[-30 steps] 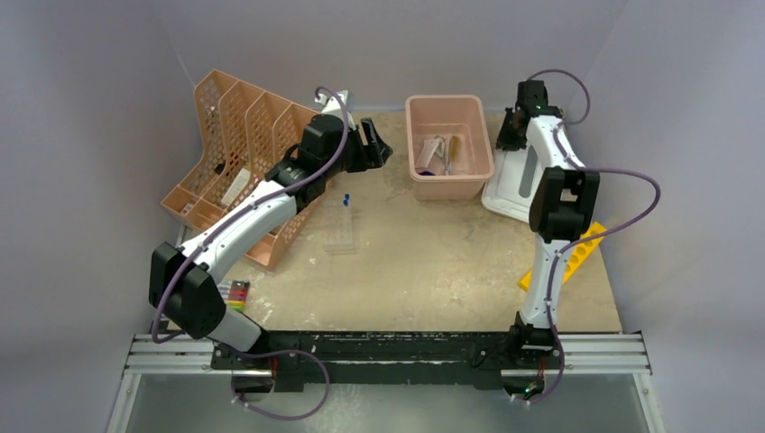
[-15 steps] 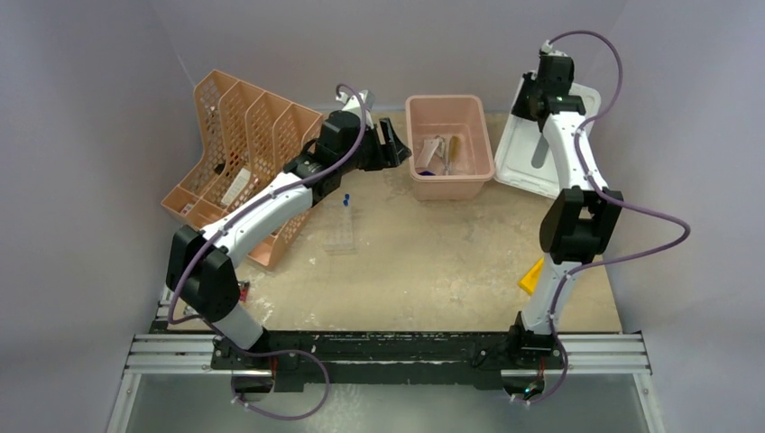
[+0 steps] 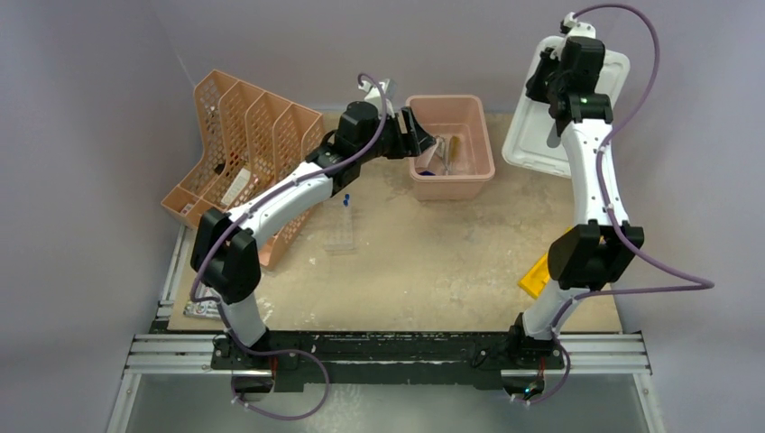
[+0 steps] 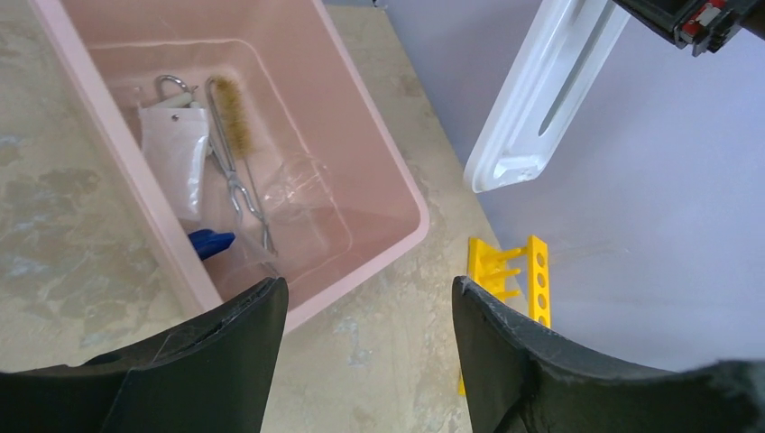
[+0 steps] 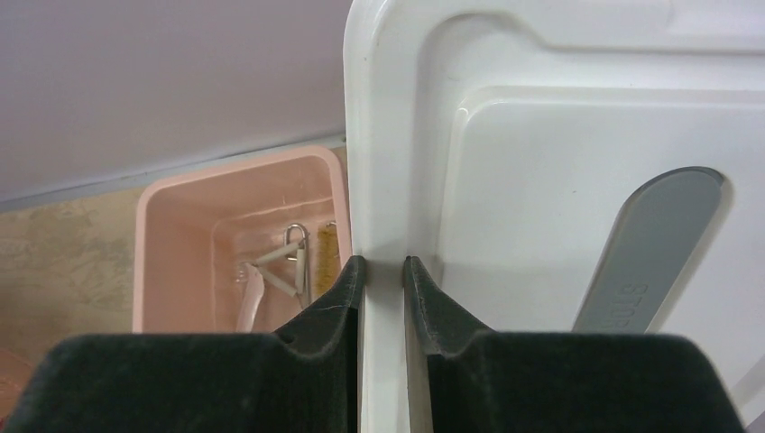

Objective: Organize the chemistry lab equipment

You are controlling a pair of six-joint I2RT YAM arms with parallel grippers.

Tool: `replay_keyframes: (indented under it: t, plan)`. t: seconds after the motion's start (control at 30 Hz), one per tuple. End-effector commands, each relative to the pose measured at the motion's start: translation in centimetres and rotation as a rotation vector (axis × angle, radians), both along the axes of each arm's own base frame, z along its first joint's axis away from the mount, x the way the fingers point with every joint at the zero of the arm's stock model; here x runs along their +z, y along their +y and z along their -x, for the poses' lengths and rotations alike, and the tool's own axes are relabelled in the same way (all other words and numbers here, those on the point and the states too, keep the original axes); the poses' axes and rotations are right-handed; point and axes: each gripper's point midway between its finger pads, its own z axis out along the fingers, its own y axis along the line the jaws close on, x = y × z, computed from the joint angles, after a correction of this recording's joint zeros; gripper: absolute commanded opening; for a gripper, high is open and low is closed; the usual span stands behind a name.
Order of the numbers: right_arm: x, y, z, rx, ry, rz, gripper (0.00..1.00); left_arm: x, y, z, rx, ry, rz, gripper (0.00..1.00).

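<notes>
A pink bin (image 3: 478, 135) holds metal forceps (image 4: 236, 180), a brush (image 4: 233, 117), a white packet (image 4: 176, 153), a clear dish (image 4: 302, 185) and a clear flask with a blue base (image 4: 212, 242). My left gripper (image 3: 426, 137) is open and empty over the bin's near left corner (image 4: 368, 287). My right gripper (image 3: 548, 90) is shut on the rim of a white lid (image 3: 532, 144), held tilted in the air right of the bin; its jaws pinch the lid's edge (image 5: 380, 262). A clear tube rack (image 3: 341, 233) with a blue-capped tube (image 3: 345, 198) stands on the table.
The orange perforated organiser (image 3: 239, 144) stands at the back left. A yellow rack (image 3: 534, 275) lies by the right arm and shows in the left wrist view (image 4: 505, 271). The lid (image 4: 541, 99) hangs to the right of the bin. The bin (image 5: 144, 253) lies to the left of the lid.
My right arm has lifted the white lid off the table, up and back. My left arm has swung right, from beside the organiser to over the pink bin.
</notes>
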Motion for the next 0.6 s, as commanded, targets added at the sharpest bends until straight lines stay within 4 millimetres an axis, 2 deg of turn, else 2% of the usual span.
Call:
replay_keyframes:
  t: [0.0, 0.1, 0.33, 0.47, 0.5, 0.57]
  plan:
    - [3.1, 0.7, 1.3, 0.05, -0.07, 0.02, 0.0, 4.3, -2.4, -0.1, -0.067, -0.076, 0.121, 0.69]
    - [2.8, 2.3, 2.1, 0.112, -0.059, -0.046, 0.0, 4.3, -3.5, 0.1, -0.095, -0.063, 0.146, 0.76]
    - [1.0, 6.4, 3.6, 0.214, -0.015, -0.281, 0.0, 3.9, -5.6, 0.2, -0.142, -0.02, 0.227, 0.78]
    - [0.8, 9.4, 3.9, 0.275, -0.013, -0.36, 0.0, 2.7, -7.3, 0.9, -0.198, 0.01, 0.242, 0.78]
    - [0.8, 9.6, 3.8, 0.276, -0.014, -0.367, 0.0, 1.9, -7.6, 0.9, -0.198, 0.03, 0.232, 0.76]
    - [0.8, 11.6, 3.8, 0.308, -0.014, -0.381, 0.0, 0.5, -8.4, 1.3, -0.218, 0.066, 0.226, 0.71]
